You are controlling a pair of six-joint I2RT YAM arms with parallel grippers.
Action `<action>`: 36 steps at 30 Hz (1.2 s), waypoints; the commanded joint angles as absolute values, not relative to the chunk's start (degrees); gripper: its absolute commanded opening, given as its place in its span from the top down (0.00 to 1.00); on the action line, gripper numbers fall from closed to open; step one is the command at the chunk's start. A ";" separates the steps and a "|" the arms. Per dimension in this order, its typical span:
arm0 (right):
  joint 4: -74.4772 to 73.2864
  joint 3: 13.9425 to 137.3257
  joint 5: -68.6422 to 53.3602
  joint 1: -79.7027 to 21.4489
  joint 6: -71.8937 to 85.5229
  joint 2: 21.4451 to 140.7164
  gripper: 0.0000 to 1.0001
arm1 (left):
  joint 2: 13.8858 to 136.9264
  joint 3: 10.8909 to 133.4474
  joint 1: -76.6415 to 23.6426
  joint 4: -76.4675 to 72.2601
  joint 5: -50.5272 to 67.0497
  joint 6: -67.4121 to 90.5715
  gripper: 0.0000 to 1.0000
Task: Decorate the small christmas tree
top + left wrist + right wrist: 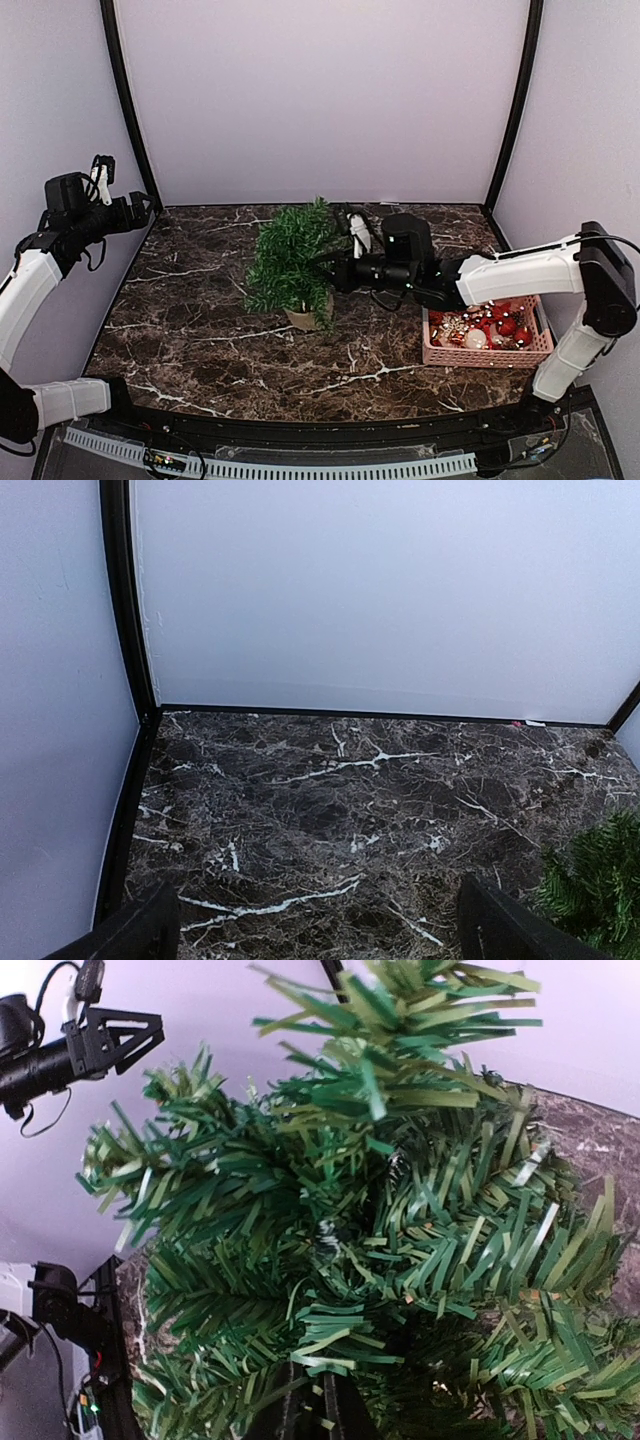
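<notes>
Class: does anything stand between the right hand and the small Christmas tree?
Nothing visible does. The right hand is in among the small Christmas tree's branches on its right side; the pink basket lies farther right, out of the way.

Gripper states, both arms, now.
Left gripper: open, empty.
Right gripper: nearly closed, cannot tell whether it is moving; its tips are buried in the tree.
</notes>
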State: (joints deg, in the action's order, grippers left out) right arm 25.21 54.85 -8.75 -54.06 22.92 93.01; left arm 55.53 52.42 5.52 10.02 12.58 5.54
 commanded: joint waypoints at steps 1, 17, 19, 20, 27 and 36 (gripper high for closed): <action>24.88 53.20 -6.84 -55.25 23.60 88.88 0.75 | 54.47 51.68 5.67 9.93 12.45 4.97 0.01; 10.33 46.30 14.89 -56.34 24.87 71.96 0.19 | 53.87 51.56 5.71 9.87 11.11 5.12 0.01; 6.47 45.80 20.39 -56.34 25.91 69.09 0.15 | 53.05 51.21 5.71 9.53 10.30 5.03 0.01; 3.27 46.05 24.20 -56.17 27.08 67.75 0.13 | 52.31 51.01 5.71 9.08 9.72 5.02 0.01; -27.02 50.43 33.09 -50.73 39.44 61.03 0.08 | 50.16 49.40 5.70 7.28 8.16 4.94 0.01; -52.23 49.72 26.54 -35.16 53.64 55.35 0.06 | 52.63 50.04 5.71 7.89 11.34 5.11 0.01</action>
